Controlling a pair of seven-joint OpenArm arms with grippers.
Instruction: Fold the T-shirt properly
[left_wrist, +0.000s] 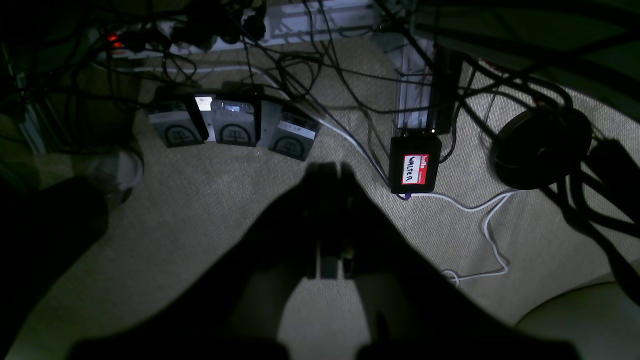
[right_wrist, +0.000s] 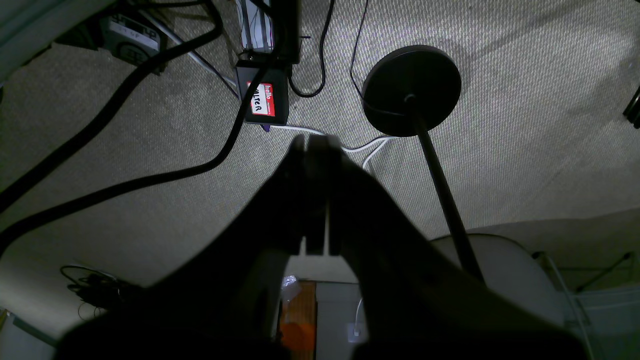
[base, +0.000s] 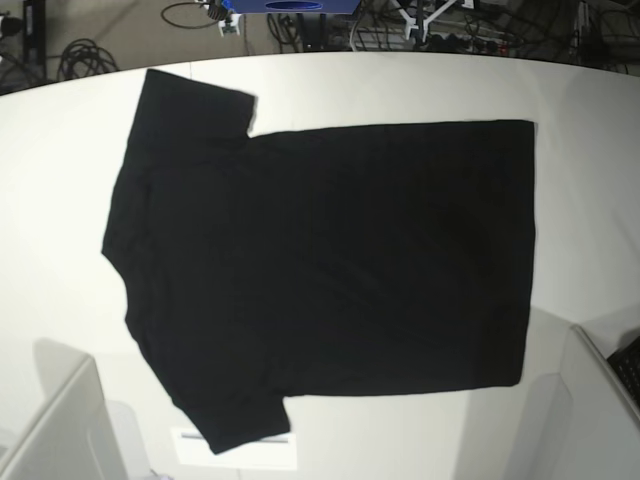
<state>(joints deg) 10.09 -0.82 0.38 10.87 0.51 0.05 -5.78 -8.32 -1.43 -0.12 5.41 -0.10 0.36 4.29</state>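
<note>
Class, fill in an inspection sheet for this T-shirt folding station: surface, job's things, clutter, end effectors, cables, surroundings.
Surface: white table, shirt on it.
Job's things: black T-shirt spread flat, unfolded, plain side up.
Clutter: nothing seen on the table.
End effectors: left end effector and right end effector shut, empty, over the floor.
Cables: black cables and a white cable on the carpet.
Surroundings: box labelled WALTER, round stand base.

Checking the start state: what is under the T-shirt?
The T-shirt lies flat, plain black side up, on the white table. Whatever is on its underside, or beneath it, is covered.
</note>
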